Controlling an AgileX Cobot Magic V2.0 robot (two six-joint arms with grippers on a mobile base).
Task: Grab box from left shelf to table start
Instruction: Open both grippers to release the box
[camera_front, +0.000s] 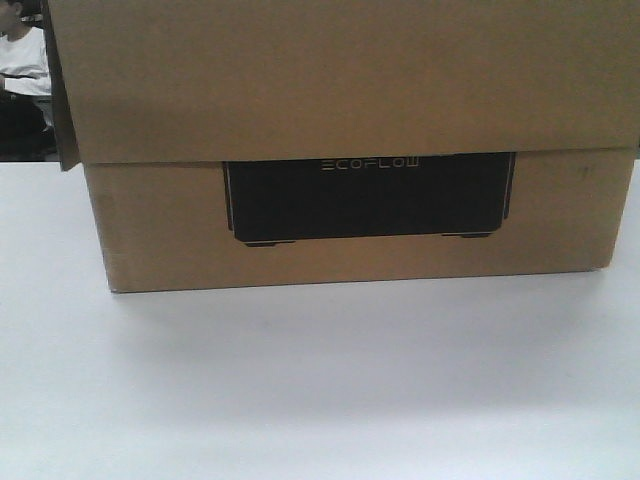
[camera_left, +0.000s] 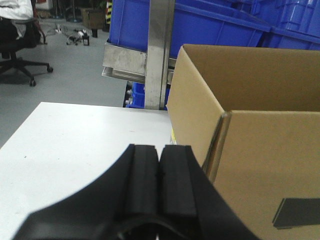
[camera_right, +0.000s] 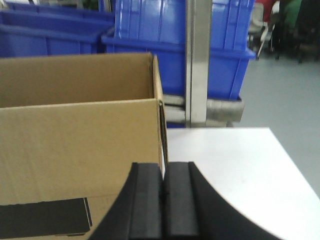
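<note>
**Carton Resting on Counter, Arms Flanking It**

The box (camera_front: 350, 215) is sitting on the white counter (camera_front: 320, 390), blue bins (camera_left: 210, 25) behind. The left end effector (camera_left: 159, 182) and right end effector (camera_right: 162, 200) are showing pads pressed together, gripping nothing; any sideways swing risks shoving the carton.

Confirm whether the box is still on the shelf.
No: the box rests on the white table.

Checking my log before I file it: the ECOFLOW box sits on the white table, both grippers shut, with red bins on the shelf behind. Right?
One slip: the bins are blue, not red, as both wrist views show. The box does sit on the table, and the left gripper and right gripper are shut.
</note>
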